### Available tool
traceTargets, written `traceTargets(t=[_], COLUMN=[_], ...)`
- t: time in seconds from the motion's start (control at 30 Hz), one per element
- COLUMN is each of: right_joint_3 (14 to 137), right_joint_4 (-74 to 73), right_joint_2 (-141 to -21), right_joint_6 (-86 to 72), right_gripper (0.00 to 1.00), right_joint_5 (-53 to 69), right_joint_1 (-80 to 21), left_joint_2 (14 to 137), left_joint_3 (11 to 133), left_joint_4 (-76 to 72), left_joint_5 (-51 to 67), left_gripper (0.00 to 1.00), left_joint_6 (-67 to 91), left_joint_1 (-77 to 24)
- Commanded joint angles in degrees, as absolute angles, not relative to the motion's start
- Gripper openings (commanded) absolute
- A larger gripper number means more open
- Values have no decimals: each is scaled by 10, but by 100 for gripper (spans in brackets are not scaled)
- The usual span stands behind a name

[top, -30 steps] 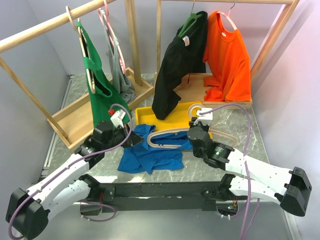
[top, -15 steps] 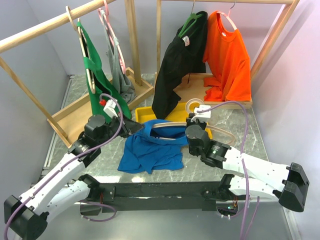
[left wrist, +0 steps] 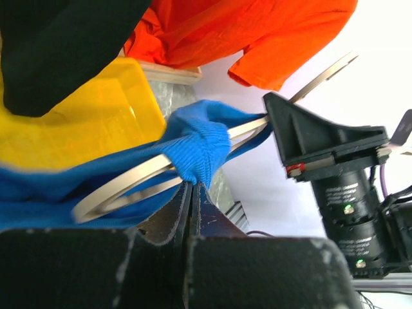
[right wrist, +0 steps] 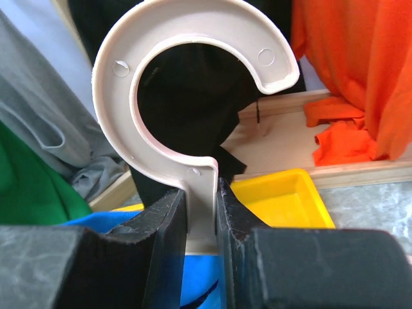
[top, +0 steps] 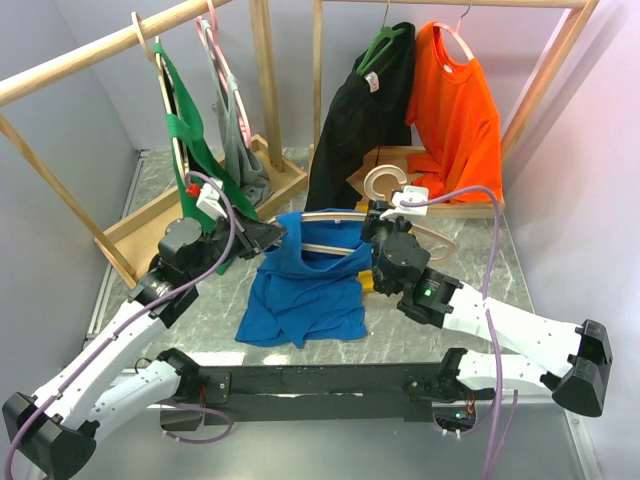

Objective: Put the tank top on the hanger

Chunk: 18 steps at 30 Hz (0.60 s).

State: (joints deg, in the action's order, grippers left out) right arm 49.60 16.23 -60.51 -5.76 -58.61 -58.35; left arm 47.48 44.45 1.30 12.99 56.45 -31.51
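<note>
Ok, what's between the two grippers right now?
In the top view, the wooden hanger spans the gap with the blue tank top hanging from it; the left gripper pinches its strap, the right gripper clamps the hanger's neck.

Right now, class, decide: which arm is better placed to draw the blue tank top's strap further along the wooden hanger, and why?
Left. The left claw is shut on the tank top strap, already looped over one hanger end. The right claw grips the hanger's hook neck and should steady it.
</note>
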Motion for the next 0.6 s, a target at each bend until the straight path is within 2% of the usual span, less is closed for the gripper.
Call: traceTargets(t=[0.0, 0.3, 0.37, 0.47, 0.5, 0.57], right_joint_3=[523, 596, 597, 603, 612, 615], right_joint_4=[221, 229, 239, 246, 243, 243], right_joint_2=[-627, -680, -677, -667, -667, -658], right_joint_6=[-55, -37, -33, -20, -17, -6], right_gripper=[0, 0, 0, 0, 0, 0], right_joint_5=[-580, -555, -549, -536, -535, -522], right_joint_1=[-599, -603, -604, -604, -604, -597], left_joint_2=[485, 511, 518, 526, 529, 540], left_joint_3=[490, 533, 548, 573, 584, 631], left_joint_4=[-18, -18, -7, -5, -4, -1], left_joint_5=[129, 136, 137, 153, 163, 208], left_gripper=[1, 1, 5, 31, 50, 68], left_joint_6=[570, 557, 543, 513, 499, 443], left_joint_1=[-314, -315, -315, -315, -315, -315])
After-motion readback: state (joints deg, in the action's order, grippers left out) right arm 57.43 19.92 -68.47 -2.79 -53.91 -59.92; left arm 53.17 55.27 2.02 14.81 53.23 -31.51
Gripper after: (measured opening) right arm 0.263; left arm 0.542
